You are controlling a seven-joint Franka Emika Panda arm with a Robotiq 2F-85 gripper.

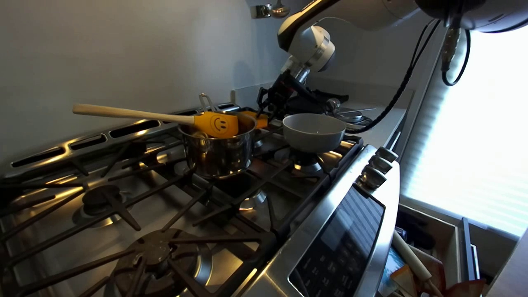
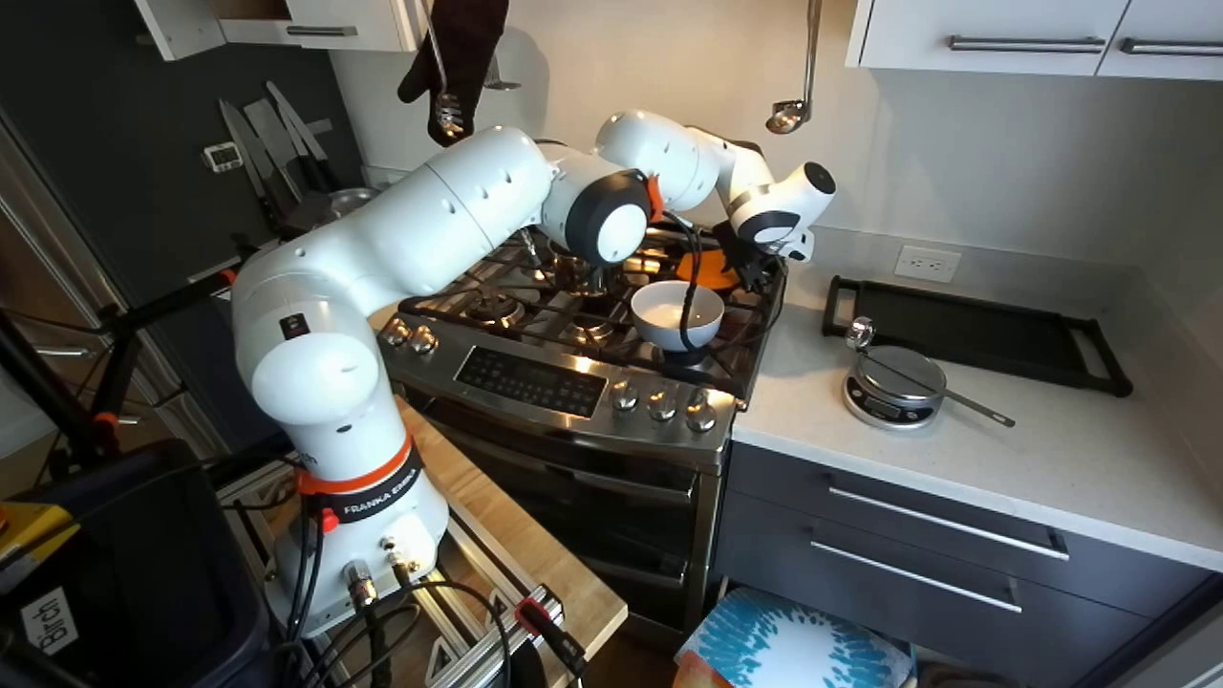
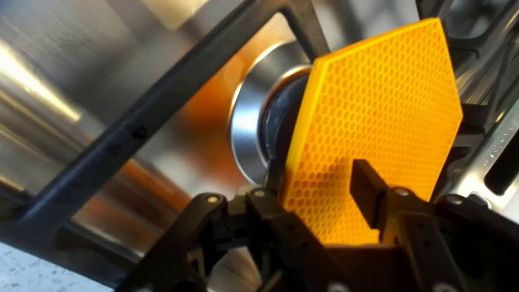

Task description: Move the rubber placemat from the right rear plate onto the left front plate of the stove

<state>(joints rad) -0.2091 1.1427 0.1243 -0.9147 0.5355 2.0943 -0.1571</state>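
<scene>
Over the right rear plate (image 3: 279, 117) of the stove (image 1: 305, 229): rubber placemat (image 3: 377, 117) at the claw (image 3: 328, 186), transfer outstanding

You had the rubber placemat on the source side of the job: it partly covered the right rear plate, and nothing of it was on the left front plate (image 1: 152, 249). Whether it lay flat or at a tilt could not be settled. By judgement, none of the move was complete; your step in hand looked like the grasp, with lifting, carrying across and setting down all outstanding.

Your claw stood well parted, orange showing between its fingers (image 3: 367, 188). One finger was over the honeycomb face, where a darker patch beside it, taken as shadow, suggested a slight gap. The opposite finger stood at the side edge, its tip partly hidden and possibly under the sheet. You had no firm hold that the wrist view showed; light contact could not be ruled out.

Next, your claw probably needed to draw together on that edge. Your likely route ran near the steel pot (image 1: 218, 154) and the white bowl (image 1: 313, 138), so a high carry seemed prudent, since sagging rubber could brush either.
</scene>
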